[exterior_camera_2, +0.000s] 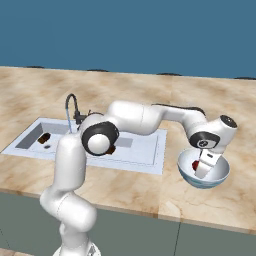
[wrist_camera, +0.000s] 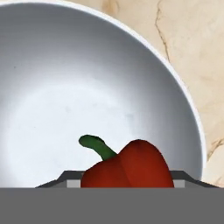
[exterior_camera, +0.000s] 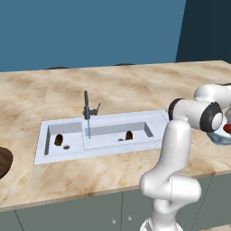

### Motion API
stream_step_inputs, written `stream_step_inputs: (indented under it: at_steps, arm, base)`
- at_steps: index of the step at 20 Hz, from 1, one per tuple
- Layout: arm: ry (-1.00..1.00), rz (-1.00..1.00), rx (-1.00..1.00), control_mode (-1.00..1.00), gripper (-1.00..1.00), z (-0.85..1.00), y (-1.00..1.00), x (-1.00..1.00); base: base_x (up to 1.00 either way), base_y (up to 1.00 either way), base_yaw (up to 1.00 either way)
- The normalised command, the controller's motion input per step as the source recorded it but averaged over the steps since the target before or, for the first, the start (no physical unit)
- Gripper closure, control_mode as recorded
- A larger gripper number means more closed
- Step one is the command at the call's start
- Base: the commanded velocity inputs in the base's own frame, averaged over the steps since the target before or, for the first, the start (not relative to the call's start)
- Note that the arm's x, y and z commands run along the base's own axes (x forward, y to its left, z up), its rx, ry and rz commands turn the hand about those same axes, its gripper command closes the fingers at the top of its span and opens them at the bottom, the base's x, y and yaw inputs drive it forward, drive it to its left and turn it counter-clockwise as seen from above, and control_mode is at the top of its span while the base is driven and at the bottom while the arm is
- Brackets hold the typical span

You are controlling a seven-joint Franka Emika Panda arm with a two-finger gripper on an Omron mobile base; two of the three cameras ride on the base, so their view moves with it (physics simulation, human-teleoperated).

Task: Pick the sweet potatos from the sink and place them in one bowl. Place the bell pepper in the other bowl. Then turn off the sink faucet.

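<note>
My gripper (exterior_camera_2: 202, 167) reaches down into the pale blue-white bowl (exterior_camera_2: 220, 176) on the counter right of the sink. It is shut on the red bell pepper (wrist_camera: 131, 168), whose green stem curls up between the finger pads (wrist_camera: 65, 179) over the bowl's (wrist_camera: 65, 87) white inside. Two dark brown sweet potatos lie in the sink (exterior_camera: 45, 151): one (exterior_camera: 58, 140) in the left compartment, one (exterior_camera: 129, 135) in the right. The dark faucet (exterior_camera: 86, 106) stands behind the divider with a thin blue stream (exterior_camera: 89, 128) running. The brown bowl (exterior_camera: 3, 162) peeks in at the far left edge.
A marble counter (exterior_camera: 113, 85) surrounds the sink, with its front edge close to my base. The arm's elbow (exterior_camera_2: 100, 137) hangs over the right side of the sink. A blue wall (exterior_camera: 90, 31) backs the counter.
</note>
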Motion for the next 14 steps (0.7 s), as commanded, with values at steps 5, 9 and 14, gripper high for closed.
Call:
stream_step_inputs:
  at_steps: [5, 9, 14]
  arm:
    - [0.02, -0.05, 0.00, -1.00, 1.00, -0.16, 0.00, 0.15]
    - [0.01, -0.08, -0.02, -1.00, -1.00, -0.09, 0.04, 0.15]
    - [0.00, -0.05, -0.01, -1.00, -1.00, -0.13, 0.01, 0.06]
  base:
    - [0.00, 0.00, 0.00]
    - [0.00, 0.00, 0.00]
    - [0.00, 0.00, 0.00]
